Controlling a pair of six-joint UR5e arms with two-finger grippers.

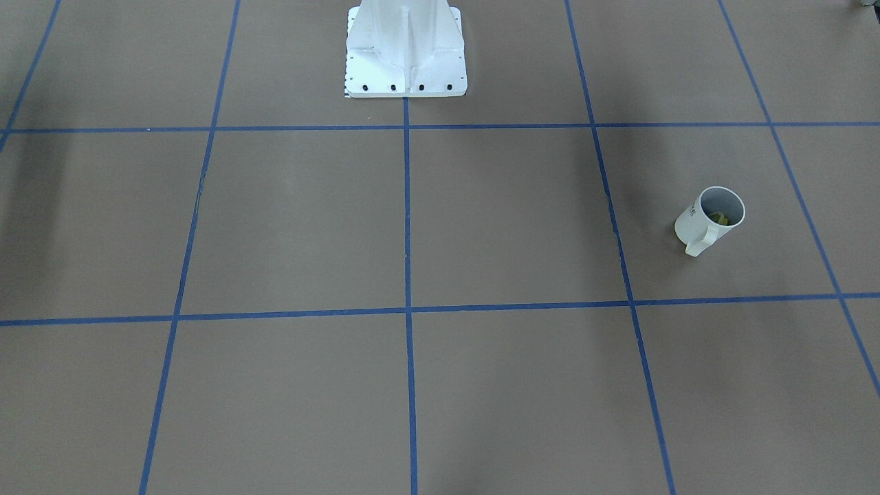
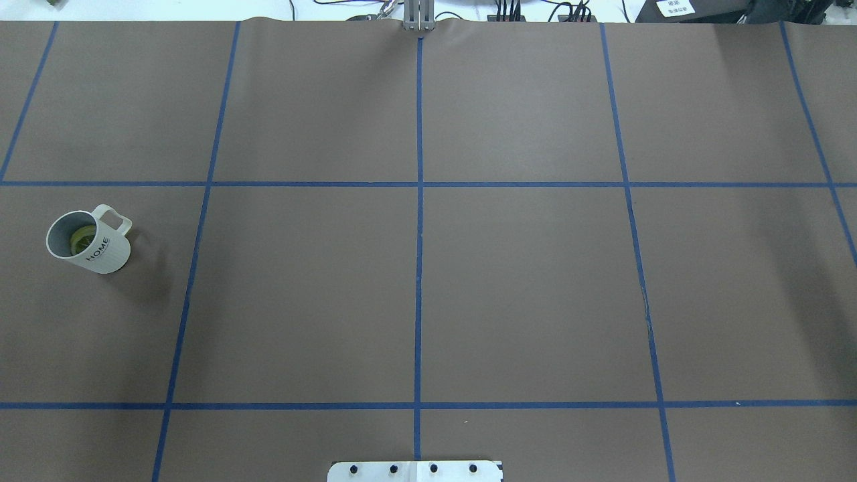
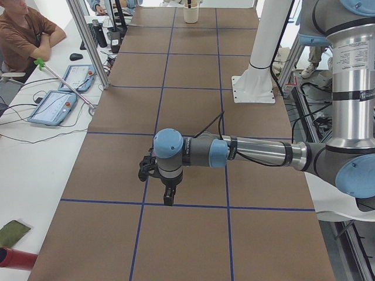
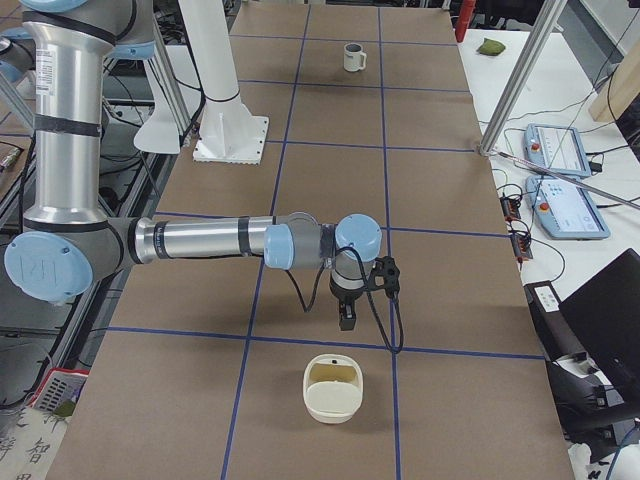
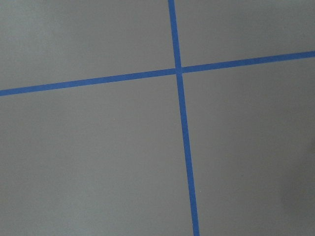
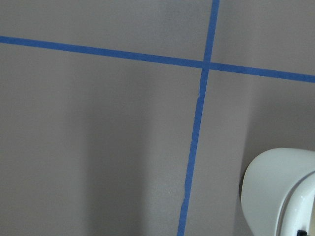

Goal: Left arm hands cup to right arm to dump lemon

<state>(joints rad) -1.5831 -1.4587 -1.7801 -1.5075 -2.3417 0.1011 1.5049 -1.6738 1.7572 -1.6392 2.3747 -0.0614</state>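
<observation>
The cup (image 2: 100, 251), a white mug with dark lettering and one handle, stands upright on the brown table at the robot's far left (image 1: 694, 223). The lemon (image 2: 84, 237) lies inside it (image 1: 720, 218). From the right end of the table the cup (image 4: 353, 57) shows small and far off. My left gripper (image 3: 168, 199) hangs fingers-down over the table; I cannot tell whether it is open or shut. My right gripper (image 4: 347, 320) also points down, far from the cup, and its state cannot be told either. Neither wrist view shows fingers.
A cream round container (image 4: 332, 388) sits on the table near my right gripper and shows in the right wrist view (image 6: 280, 191). The white robot pedestal (image 1: 405, 55) stands mid-table at the robot's edge. A person (image 3: 23, 35) sits at a side desk with pendants (image 3: 55, 108).
</observation>
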